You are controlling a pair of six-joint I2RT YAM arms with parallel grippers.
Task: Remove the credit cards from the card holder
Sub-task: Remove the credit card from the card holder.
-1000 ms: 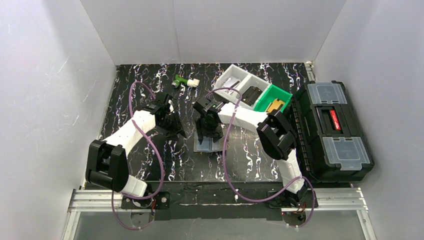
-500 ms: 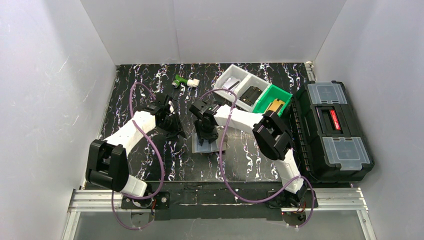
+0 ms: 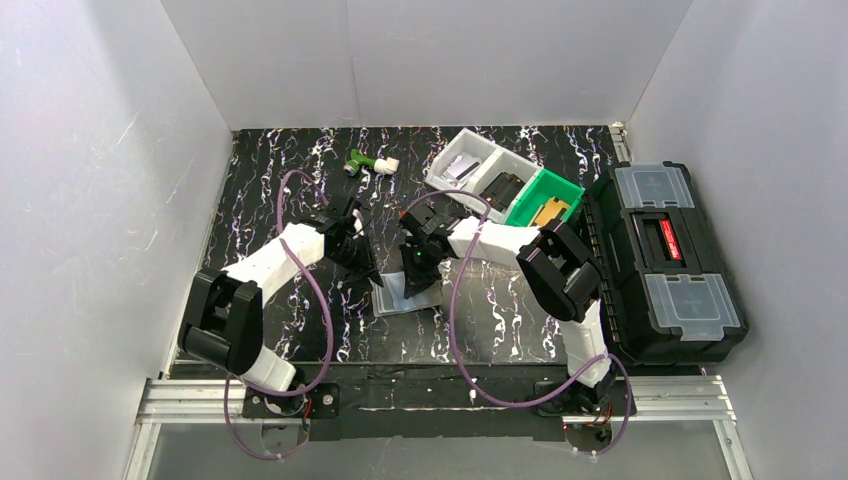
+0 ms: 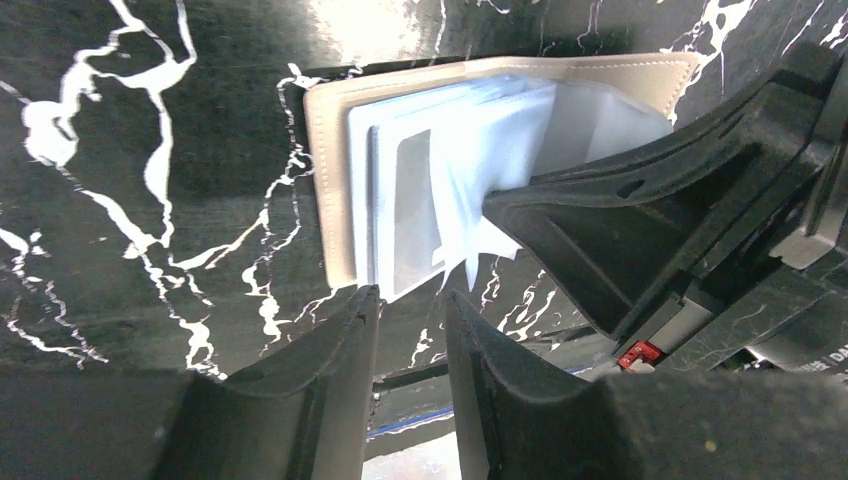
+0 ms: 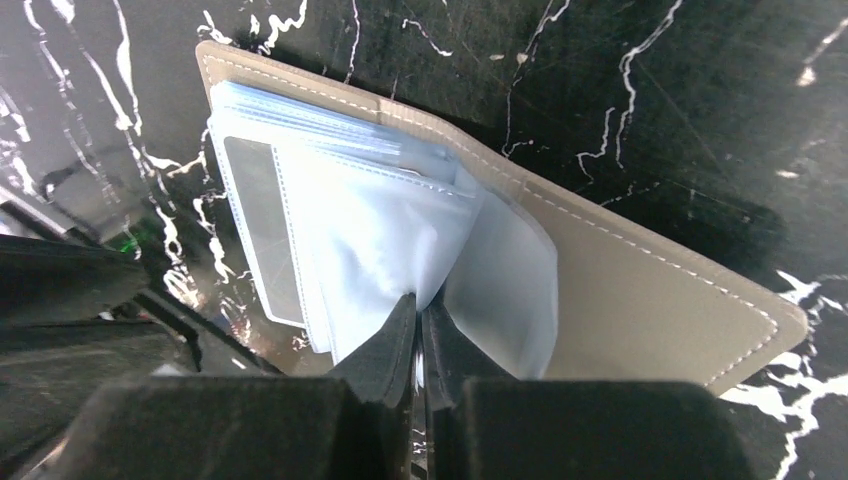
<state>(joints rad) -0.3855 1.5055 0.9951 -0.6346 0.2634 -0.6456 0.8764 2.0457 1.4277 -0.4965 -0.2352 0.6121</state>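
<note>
Right wrist: sleeve point(image 5: 380, 240) of card holder point(image 5: 640, 290) between tips of right gripper point(image 5: 418, 305)

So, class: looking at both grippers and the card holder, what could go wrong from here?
1. The right gripper pinches only a thin clear sleeve; pulling may tear it or lift the whole card holder.
2. The left gripper, jaws apart, grips nothing, so the holder could slide.

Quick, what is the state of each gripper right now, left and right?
Left gripper: slightly open, holding nothing.
Right gripper: closed, pinching a clear sleeve of the card holder.
</note>
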